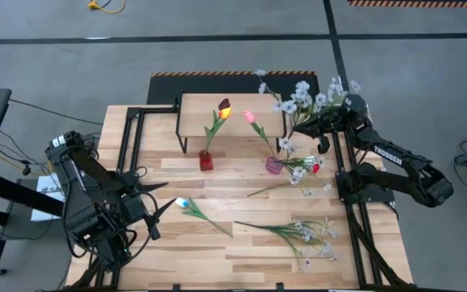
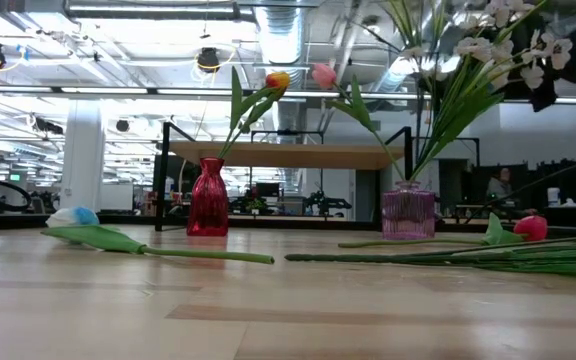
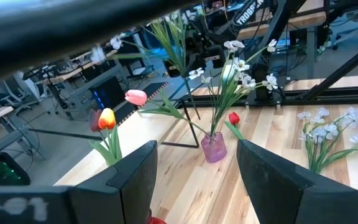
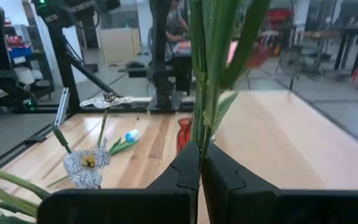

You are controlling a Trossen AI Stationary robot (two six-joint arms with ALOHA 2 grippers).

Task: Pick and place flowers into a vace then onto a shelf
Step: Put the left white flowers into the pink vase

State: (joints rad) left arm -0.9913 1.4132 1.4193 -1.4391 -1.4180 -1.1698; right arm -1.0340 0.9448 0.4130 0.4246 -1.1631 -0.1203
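Evidently caught partway through the filling step, to judge by the layout. Worked on a slatted tabletop [image 1: 242, 251], with the shelf [image 1: 197, 122] at its far side and neither vase up on it yet. Found the right tool [image 4: 199, 149] raised near the shelf's right end, pinched fully together on the green stems of a white blossom spray [image 1: 306, 97]; those stems were still outside the pink vase [image 2: 408, 210], already shared by another spray and a pink tulip [image 2: 324, 74]. Found the left tool [image 1: 156, 212] raised over the near left of the tabletop, spread wide, gripping nothing. Placed the red vase [image 1: 206, 160], with its orange tulip [image 1: 224, 106], just in front of the shelf, left of the pink one. Left lying loose: more sprays [image 1: 298, 231], a red tulip [image 1: 315, 168] and a white tulip [image 1: 186, 204] just beside the left tool.

Next, probably: called for releasing the spray once seated, withdrawing upward without tipping the vase, then gathering the loose stems.
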